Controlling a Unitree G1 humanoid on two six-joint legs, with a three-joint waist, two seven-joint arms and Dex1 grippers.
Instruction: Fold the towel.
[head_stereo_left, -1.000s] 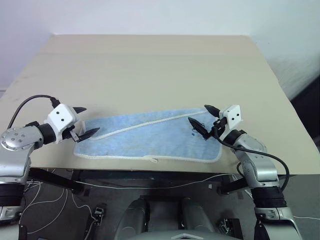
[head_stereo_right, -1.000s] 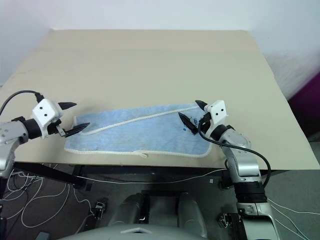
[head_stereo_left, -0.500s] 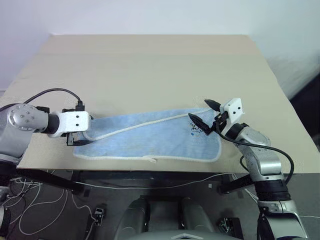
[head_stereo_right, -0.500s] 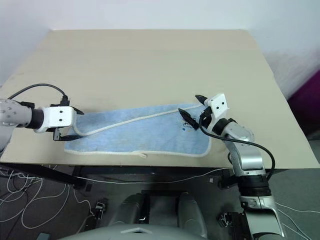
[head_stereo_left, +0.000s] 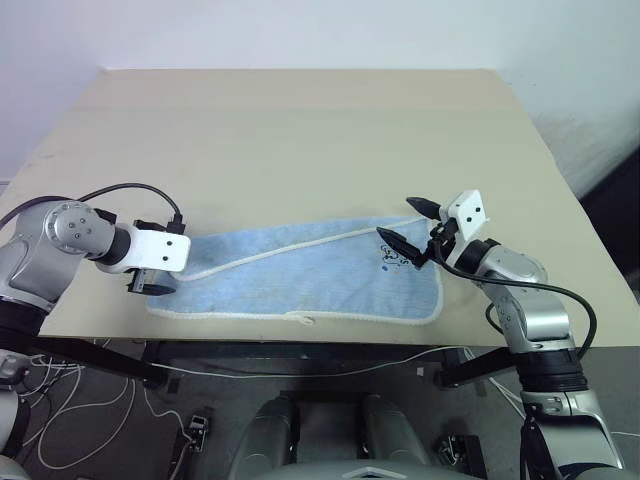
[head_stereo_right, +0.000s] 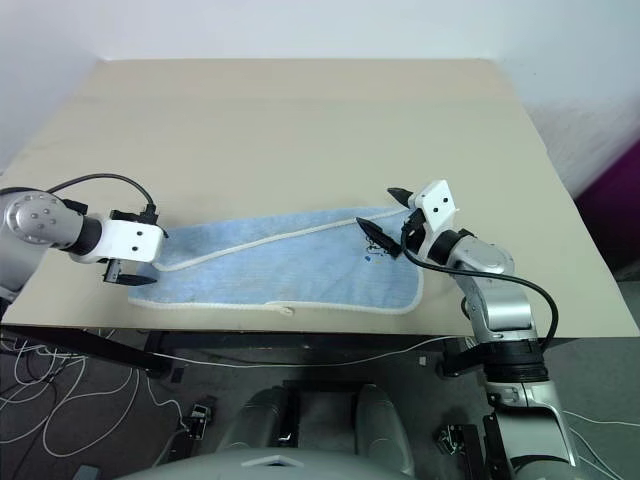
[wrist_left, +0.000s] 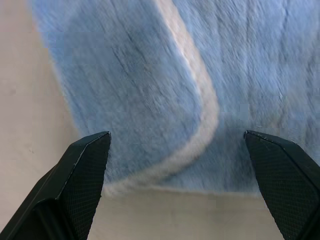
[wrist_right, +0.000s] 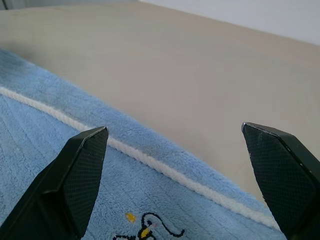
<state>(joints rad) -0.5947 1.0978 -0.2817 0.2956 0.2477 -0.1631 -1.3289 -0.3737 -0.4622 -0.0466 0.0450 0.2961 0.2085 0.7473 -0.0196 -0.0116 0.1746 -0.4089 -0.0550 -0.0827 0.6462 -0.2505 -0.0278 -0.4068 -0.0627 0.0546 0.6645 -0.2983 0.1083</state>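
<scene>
Towel lying folded along the near table edge

I'm holding the left gripper (wrist_left: 177, 160) spread wide over the light blue towel's (head_stereo_left: 300, 275) left end; the right gripper (head_stereo_left: 408, 225) is hovering agape above its logo (wrist_right: 147, 231) corner on the beige table (head_stereo_left: 300, 130).

A beige table (head_stereo_left: 300, 130) carries the light blue towel (head_stereo_left: 310, 280). The towel lies folded lengthwise near the front edge (white piping showing), flat on the tabletop.

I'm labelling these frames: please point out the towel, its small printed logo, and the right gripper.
towel (head_stereo_left: 300, 275): left eye view, middle of the blue cloth.
logo (wrist_right: 147, 233): right wrist view, on the dark printed outline.
right gripper (head_stereo_left: 407, 224): left eye view, midway between its open fingertips.
</scene>
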